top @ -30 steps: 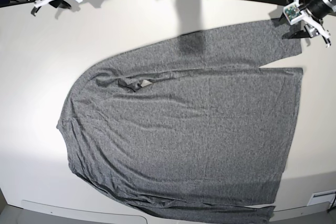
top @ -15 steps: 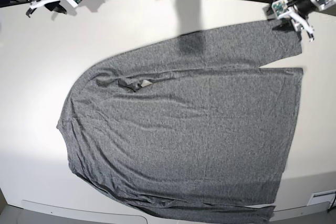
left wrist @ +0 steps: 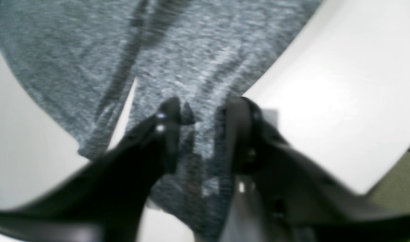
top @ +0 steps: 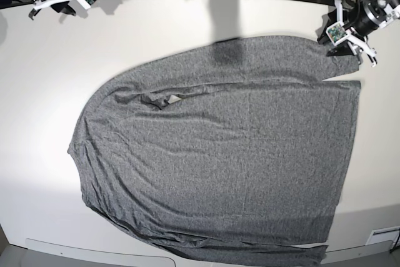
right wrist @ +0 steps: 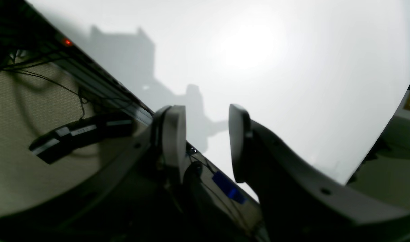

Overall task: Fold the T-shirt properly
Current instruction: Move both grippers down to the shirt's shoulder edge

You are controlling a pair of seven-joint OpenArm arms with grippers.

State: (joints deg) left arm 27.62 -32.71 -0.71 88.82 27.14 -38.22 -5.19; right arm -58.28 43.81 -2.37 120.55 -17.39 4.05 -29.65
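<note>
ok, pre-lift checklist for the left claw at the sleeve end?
1. Left claw over the cuff end of the heathered dark-grey knit T-shirt: ok.
2. Fabric between the left claw's fingers: ok, grey knit shows in the gap.
3. Left claw clamped on the fabric: cannot tell, the wrist view is blurred.
4. Right claw open, holding nothing, off the shirt at the edge of the white table: ok.
5. Shirt body spread flat: ok, only small wrinkles near the collar.
6. Both layers of the sleeve caught: cannot tell.
</note>
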